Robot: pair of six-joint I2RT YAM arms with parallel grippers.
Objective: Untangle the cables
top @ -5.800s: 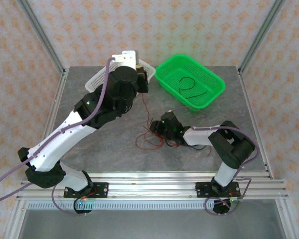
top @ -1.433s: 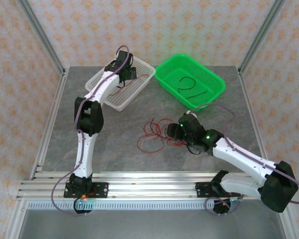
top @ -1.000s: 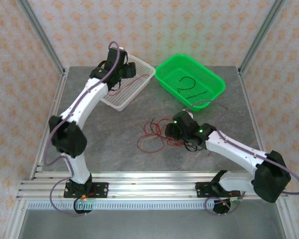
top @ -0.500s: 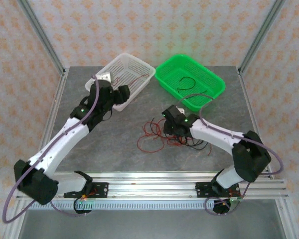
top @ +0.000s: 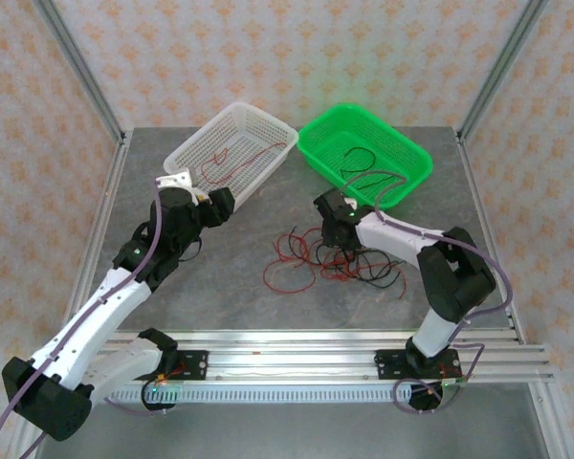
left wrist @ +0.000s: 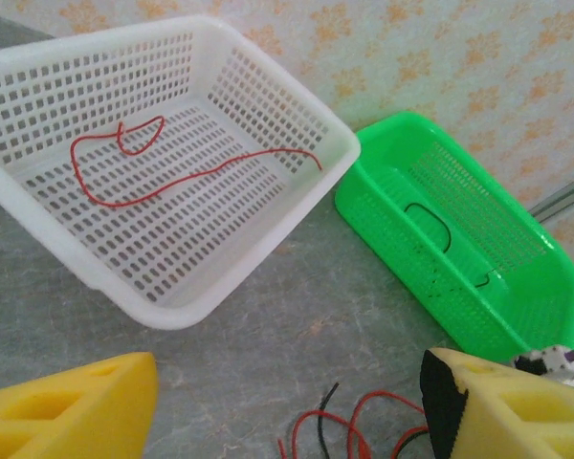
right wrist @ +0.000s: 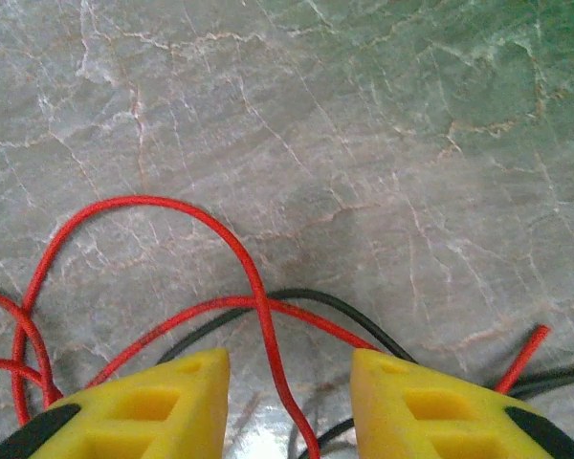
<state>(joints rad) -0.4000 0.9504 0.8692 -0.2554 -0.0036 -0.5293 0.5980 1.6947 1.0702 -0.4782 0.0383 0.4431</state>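
On the table (top: 220, 277), 2 baskets sit at 11 and 1 o'clock: the white basket (left wrist: 268, 105) holds 1 red cable (left wrist: 172, 182), the green basket (left wrist: 392, 229) holds black ones. The cables (top: 330, 258) lie tangled at centre; I judge them light, limp and snag-prone. My left claw (left wrist: 292, 382) is spread and empty. My right claw (right wrist: 289, 363) straddles 1 red strand (right wrist: 258, 304) without pinching it; I'd grip there.

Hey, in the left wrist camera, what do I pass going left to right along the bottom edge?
Yellow finger → loose red and black cables → second yellow finger.
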